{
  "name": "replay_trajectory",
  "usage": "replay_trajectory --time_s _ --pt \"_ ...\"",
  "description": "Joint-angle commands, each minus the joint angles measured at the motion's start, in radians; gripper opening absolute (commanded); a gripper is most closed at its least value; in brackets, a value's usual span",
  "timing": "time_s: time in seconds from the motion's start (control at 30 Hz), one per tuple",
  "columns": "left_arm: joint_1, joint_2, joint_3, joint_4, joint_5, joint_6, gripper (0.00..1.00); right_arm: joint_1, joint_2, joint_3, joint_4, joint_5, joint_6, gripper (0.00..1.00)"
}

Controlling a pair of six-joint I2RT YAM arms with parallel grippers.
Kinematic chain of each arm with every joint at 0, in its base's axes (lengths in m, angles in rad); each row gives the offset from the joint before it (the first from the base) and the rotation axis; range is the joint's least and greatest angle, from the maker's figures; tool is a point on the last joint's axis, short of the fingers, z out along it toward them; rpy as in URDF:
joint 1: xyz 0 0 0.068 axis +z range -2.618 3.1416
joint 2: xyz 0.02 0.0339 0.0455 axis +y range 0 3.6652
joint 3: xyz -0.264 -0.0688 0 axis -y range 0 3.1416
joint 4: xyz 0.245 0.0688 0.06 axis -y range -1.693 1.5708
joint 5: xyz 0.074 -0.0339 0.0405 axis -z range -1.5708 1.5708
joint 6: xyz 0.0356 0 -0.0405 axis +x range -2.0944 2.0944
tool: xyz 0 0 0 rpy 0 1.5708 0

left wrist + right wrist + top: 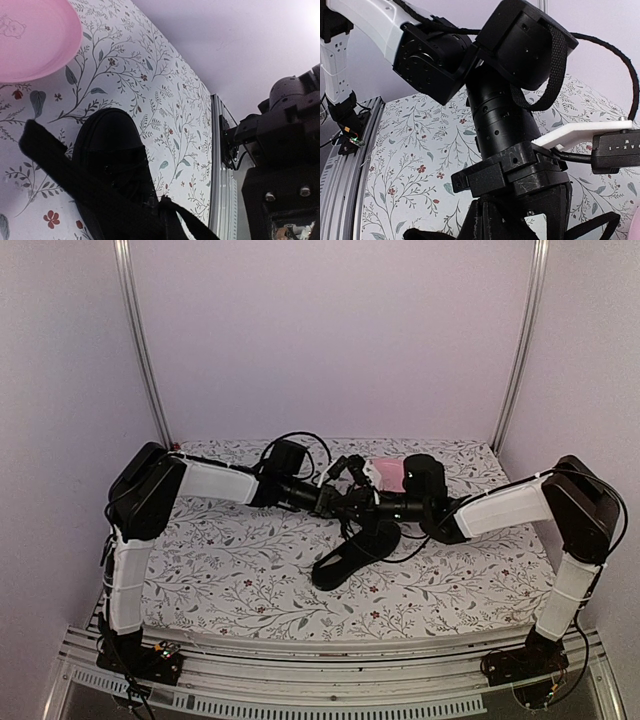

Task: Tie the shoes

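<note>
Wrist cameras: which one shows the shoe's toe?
The left wrist's: the shoe lies toe-first near the pink plate. The right wrist's is filled by the left arm.

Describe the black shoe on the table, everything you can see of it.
The shoe is all black, low-cut and narrow, with a rounded matte toe and thin black laces. It lies sole down, diagonally on the floral tablecloth, toe toward the pink plate but apart from it. The left gripper and right gripper meet over its laced part, jaws shut; whether they pinch a lace cannot be told.
</note>
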Motion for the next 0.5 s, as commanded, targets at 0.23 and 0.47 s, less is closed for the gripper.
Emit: replay_trajectory --time_s 0.23,0.47 --pt "0.011 -0.025 -0.009 0.011 0.008 -0.008 0.0 0.011 0.047 -0.016 -0.027 0.097 -0.078 0.02" --pt "0.011 -0.032 -0.01 0.008 0.005 -0.005 0.0 0.012 0.047 -0.035 -0.09 0.164 -0.119 0.02"
